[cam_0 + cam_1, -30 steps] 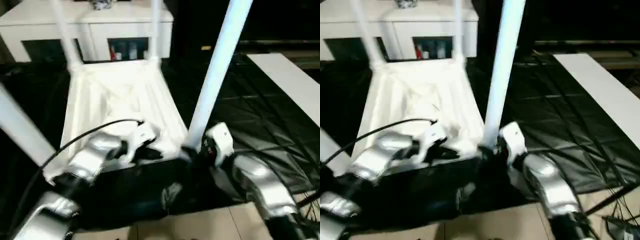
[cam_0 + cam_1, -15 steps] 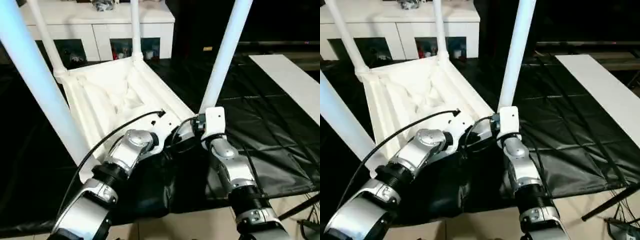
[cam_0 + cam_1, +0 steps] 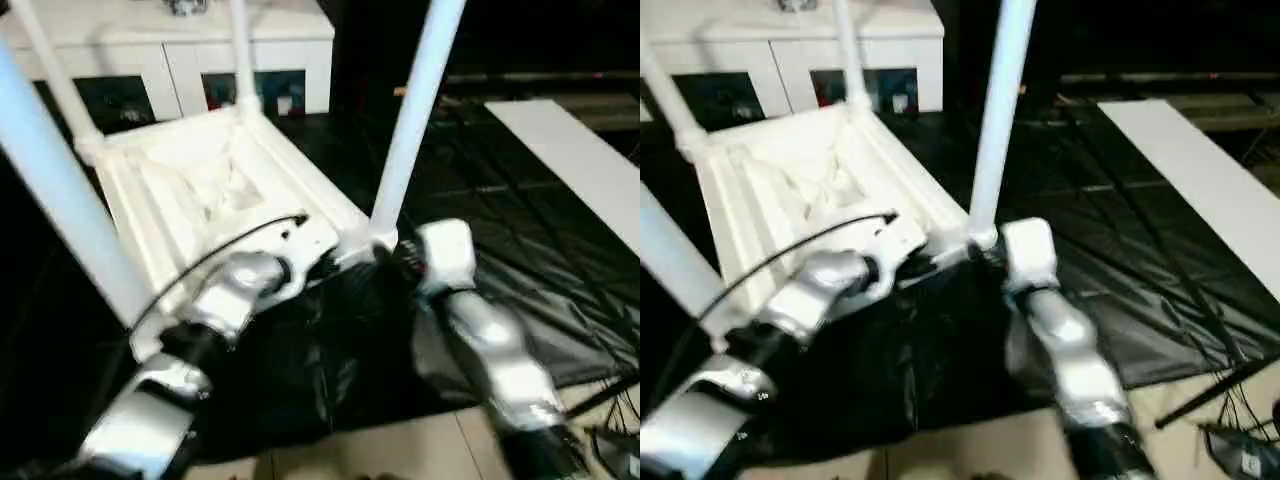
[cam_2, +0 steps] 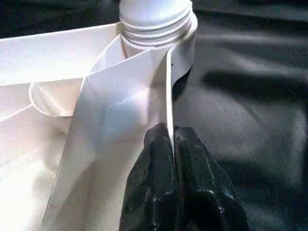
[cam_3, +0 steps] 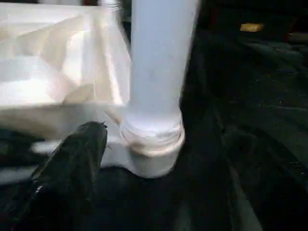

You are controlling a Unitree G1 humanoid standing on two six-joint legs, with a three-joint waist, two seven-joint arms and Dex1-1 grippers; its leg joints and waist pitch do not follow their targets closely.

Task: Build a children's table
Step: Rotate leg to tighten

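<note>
Nearest you, your two silver forearms reach forward over the black sheet [image 3: 520, 290] on the table. Your left gripper [image 4: 172, 139] has its fingers [image 4: 154, 183] pressed together on the thin raised rim of the upside-down tabletop [image 3: 200, 190], pinching it just beside a corner socket. Your right gripper [image 5: 103, 132] sits at the base of the near right leg [image 3: 415, 105], which stands upright in that socket; one black finger [image 5: 72, 168] shows beside the leg's collar, and this pair is spread. Farther off, two more legs [image 3: 240, 50] rise from the far corners, with a white cabinet [image 3: 170, 45] behind.
</note>
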